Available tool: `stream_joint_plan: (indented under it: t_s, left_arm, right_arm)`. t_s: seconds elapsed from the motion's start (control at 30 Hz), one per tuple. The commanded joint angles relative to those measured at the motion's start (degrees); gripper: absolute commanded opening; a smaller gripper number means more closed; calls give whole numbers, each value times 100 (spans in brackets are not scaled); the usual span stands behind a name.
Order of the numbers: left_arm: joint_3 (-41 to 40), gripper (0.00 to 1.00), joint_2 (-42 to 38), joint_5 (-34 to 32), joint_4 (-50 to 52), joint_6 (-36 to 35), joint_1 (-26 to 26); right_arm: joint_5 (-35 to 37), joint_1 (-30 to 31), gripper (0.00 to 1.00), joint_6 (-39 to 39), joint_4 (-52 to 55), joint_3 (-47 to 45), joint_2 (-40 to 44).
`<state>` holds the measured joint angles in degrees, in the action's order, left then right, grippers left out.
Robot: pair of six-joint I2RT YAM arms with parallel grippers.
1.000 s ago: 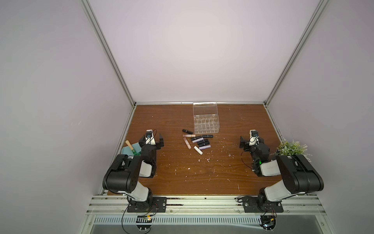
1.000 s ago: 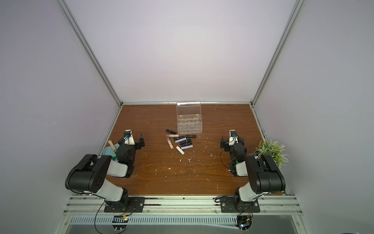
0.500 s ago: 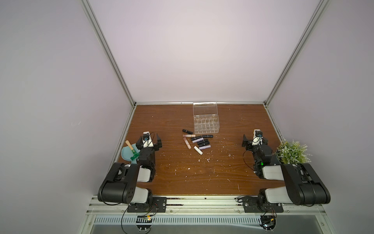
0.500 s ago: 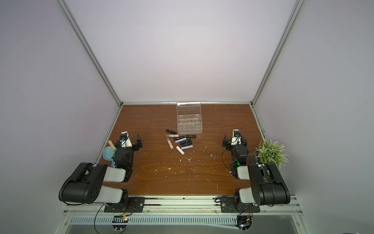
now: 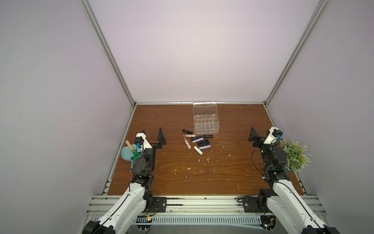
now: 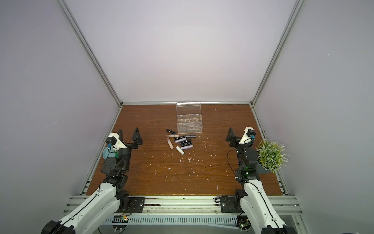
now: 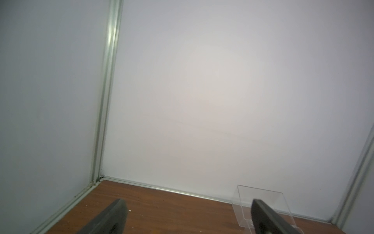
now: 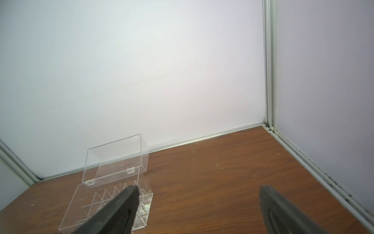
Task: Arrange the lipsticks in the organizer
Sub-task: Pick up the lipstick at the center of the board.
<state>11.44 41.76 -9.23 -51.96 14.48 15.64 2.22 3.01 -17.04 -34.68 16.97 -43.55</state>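
Observation:
Several lipsticks [image 5: 197, 140] [image 6: 181, 142] lie loose in a cluster on the wooden table, black, lilac-ended, peach-pink and one cream-white. Just behind them stands the clear organizer [image 5: 206, 126] [image 6: 189, 126] [image 8: 113, 162] [image 7: 263, 200] with its lid raised and its grid compartments empty. My left gripper [image 5: 151, 132] [image 6: 128, 134] [image 7: 188, 204] hovers open near the left edge, well left of the cluster. On the right side my right gripper [image 5: 260, 134] [image 6: 238, 135] [image 8: 199, 190] is open too. Neither holds anything. No lipstick shows in either wrist view.
A teal dustpan [image 5: 126, 155] [image 6: 105, 155] with a wooden-handled brush [image 5: 129, 146] lies under my left arm by the left wall. A potted green plant [image 5: 295, 155] [image 6: 270, 155] stands beside my right arm. White crumbs [image 5: 208, 160] dot the table. Walls close in three sides.
Both arms have unfolded, their elbows swinging back toward the front rail, and the wrists have risen. Both grippers stayed open. The lipsticks and organizer have not moved.

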Motion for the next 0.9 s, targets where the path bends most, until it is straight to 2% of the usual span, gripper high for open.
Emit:
stream_joint_plan:
  t_s: [0.0,0.1,0.13,0.17,0.2,0.3,0.4,0.6,0.77,0.87]
  left_arm:
    - [557,94,468,1068,1742,588,53]
    - [1361,86,1271,1384,3002,875,63]
    - [1605,87,1539,1400,3463,974,65]
    - [1879,92,1845,1453,3959,1044,70]
    - [2059,95,2082,1523,4306,1063,71]
    - [2441,92,2609,1428,5148,1025,257]
    - [2568,92,2830,1009,5476,995,700]
    - [2909,89,3316,1008,5907,1206,1202]
    - [3310,87,3968,1149,6246,1242,1433]
    - [3302,86,4157,1221,6082,1280,1451]
  right_arm:
    - [-956,-1,100,-268,932,631,-481]
    - [-1666,49,92,-130,1464,1228,-1116]
    - [-1777,95,92,-51,1655,1404,-1298]
    - [-1858,172,92,67,1853,1577,-1473]
    - [-1848,256,91,180,1997,1694,-1590]
    - [-1494,579,92,410,2147,1827,-1841]
    - [-1244,839,92,582,2284,1964,-2094]
    - [-1256,1047,88,768,2527,2249,-2597]
    - [-1092,1184,87,872,2595,2274,-2598]
    - [-1086,1207,87,903,2613,2259,-2580]
